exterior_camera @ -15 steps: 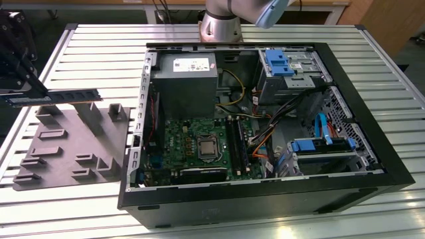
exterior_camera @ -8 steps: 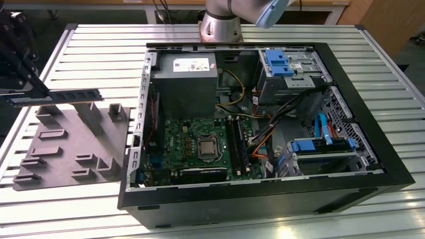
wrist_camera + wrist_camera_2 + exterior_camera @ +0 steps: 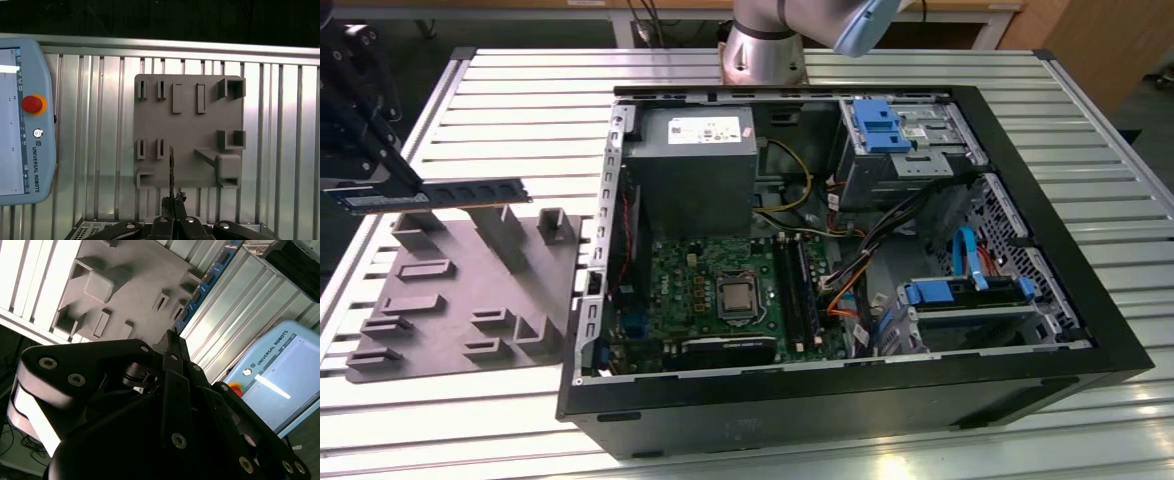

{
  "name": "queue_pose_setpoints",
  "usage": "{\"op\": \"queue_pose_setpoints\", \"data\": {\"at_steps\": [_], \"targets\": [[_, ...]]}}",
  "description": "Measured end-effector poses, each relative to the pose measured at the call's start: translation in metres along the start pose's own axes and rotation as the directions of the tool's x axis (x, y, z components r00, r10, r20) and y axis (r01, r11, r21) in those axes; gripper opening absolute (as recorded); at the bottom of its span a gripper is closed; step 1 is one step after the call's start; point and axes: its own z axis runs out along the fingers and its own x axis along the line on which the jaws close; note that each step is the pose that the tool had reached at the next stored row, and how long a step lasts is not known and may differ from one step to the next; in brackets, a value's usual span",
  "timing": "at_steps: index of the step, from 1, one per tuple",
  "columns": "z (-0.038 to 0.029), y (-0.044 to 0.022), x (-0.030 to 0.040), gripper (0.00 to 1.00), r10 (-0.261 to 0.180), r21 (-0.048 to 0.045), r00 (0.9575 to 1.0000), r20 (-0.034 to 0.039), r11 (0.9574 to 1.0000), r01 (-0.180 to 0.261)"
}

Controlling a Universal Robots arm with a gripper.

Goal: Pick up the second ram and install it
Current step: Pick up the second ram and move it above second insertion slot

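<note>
One black metal gripper [image 3: 172,201]: it is gripping, closed tight, the slim, dark blue second ram [image 3: 454,192] near its middle.
Second ram: we are seeing it hanging level over the grey moulded fixture plate [image 3: 190,125].
Fixture plate: lying on the ribbed metal table [image 3: 520,70].
Open black computer case [image 3: 854,400]: sitting just beside the plate, on the exterior view's right.
</note>
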Motion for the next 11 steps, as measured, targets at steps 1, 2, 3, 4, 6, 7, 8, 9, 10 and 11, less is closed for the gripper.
{"op": "queue_pose_setpoints", "data": {"at_steps": [1, 2, 3, 4, 6, 7, 8, 9, 10, 11], "targets": [[0.0, -0.0002, 0.0, 0.11, 0.0, 0.0, 1.0, 0.0, 1.0, 0.0], [0.0, -0.0006, 0.0, 0.11, 0.0, 0.0001, 1.0, 0.0001, 1.0, 0.0], [0.0, -0.0008, 0.0, 0.11, 0.0, 0.0001, 1.0, 0.0001, 1.0, 0.0], [0.0, -0.001, 0.0, 0.11, 0.0, 0.0, 1.0, 0.0, 1.0, 0.0], [0.0, -0.0016, 0.0, 0.11, 0.0, 0.0, 1.0, 0.0, 1.0, 0.0], [0.0, -0.0019, 0.0, 0.11, 0.0, 0.0, 1.0, 0.0, 1.0, 0.0], [0.0, -0.0021, 0.0, 0.11, 0.0, 0.0001, 1.0, 0.0001, 1.0, 0.0], [0.0001, -0.0024, 0.0, 0.11, 0.0, 0.0001, 1.0, 0.0001, 1.0, 0.0], [0.0, -0.0027, 0.0, 0.11, 0.0, 0.0001, 1.0, 0.0, 1.0, 0.0], [0.0, -0.003, 0.0, 0.11, 0.0, 0.0001, 1.0, 0.0, 1.0, 0.0]]}}
